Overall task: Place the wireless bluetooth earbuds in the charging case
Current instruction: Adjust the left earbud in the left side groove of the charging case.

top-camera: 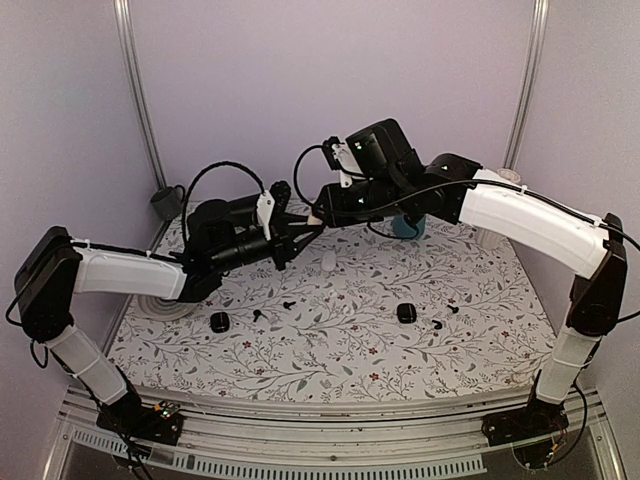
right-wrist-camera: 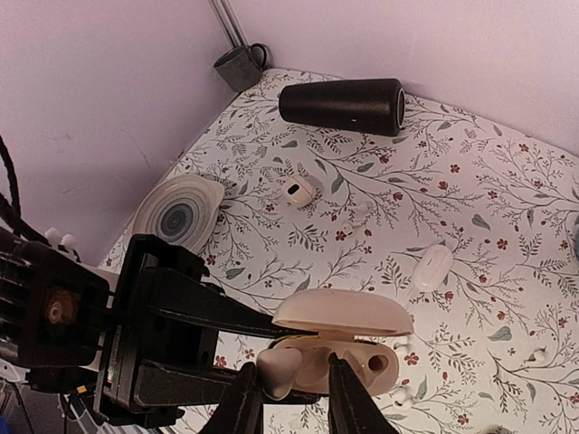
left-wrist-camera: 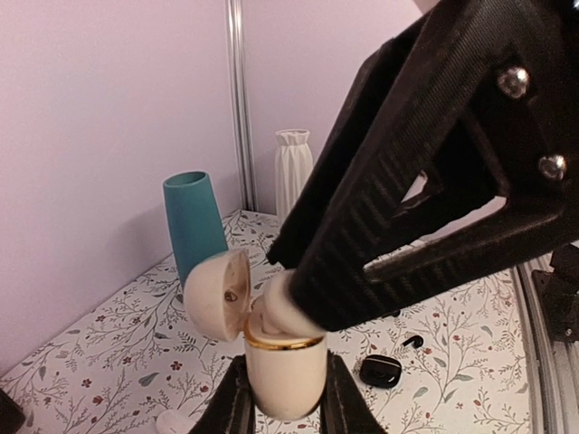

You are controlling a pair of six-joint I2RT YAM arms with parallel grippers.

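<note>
My left gripper [left-wrist-camera: 284, 398] is shut on the body of a cream charging case [left-wrist-camera: 285, 371] with a gold rim, held upright above the table, its lid [left-wrist-camera: 217, 294] swung open. My right gripper [right-wrist-camera: 294, 372] reaches in from the other side and pinches a cream earbud [right-wrist-camera: 279, 369] at the case's open mouth [right-wrist-camera: 362, 362]. In the left wrist view that earbud [left-wrist-camera: 276, 312] pokes out of the black fingers into the case top. From above, the two grippers meet at the case [top-camera: 316, 214], over the back middle of the table.
Black cases [top-camera: 219, 321] [top-camera: 405, 312] and small black earbuds [top-camera: 261, 314] [top-camera: 437, 324] lie on the floral cloth. A white case [top-camera: 329, 261] sits below the grippers. A teal cup [left-wrist-camera: 194, 221] and white vase [left-wrist-camera: 293, 172] stand at the back, a black cylinder [right-wrist-camera: 342, 106] and plate [right-wrist-camera: 178, 214] on the left.
</note>
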